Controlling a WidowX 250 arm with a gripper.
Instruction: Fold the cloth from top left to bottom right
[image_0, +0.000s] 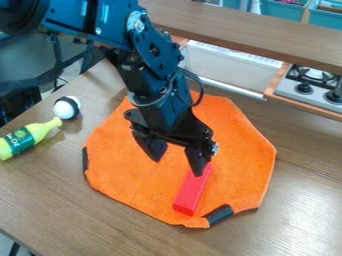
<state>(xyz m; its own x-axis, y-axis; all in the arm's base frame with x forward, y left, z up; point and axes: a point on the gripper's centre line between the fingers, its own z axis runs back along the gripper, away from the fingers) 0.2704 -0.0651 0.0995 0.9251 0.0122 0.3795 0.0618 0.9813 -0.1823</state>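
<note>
Well, the arm (160, 95) comes in from the upper left, and its claw (178, 164) hangs down over the middle of the cloth (133, 175). The claw is wide, with a good gap between its two fingers and orange showing through it; nothing is gripped. The cloth lies spread on the table (80, 215), mostly flat, with cut-off-looking corners that give it a many-sided outline. One black strip (85, 159) sits at its left edge, and another black piece (218, 214) sits at the bottom right edge.

A red block (190, 196) lies on the cloth, right of centre and low down, slanting from near the claw's right-hand finger towards the bottom edge. Whether that finger touches the block, I can't tell from where I stand.

Off to the left, a yellow-green bottle (45, 128) with a dark green label lies on its side, its neck pointing at a white and black ball (65, 108) just beside it. Up at the right, past the cloth, there's a stove (308, 86).
</note>
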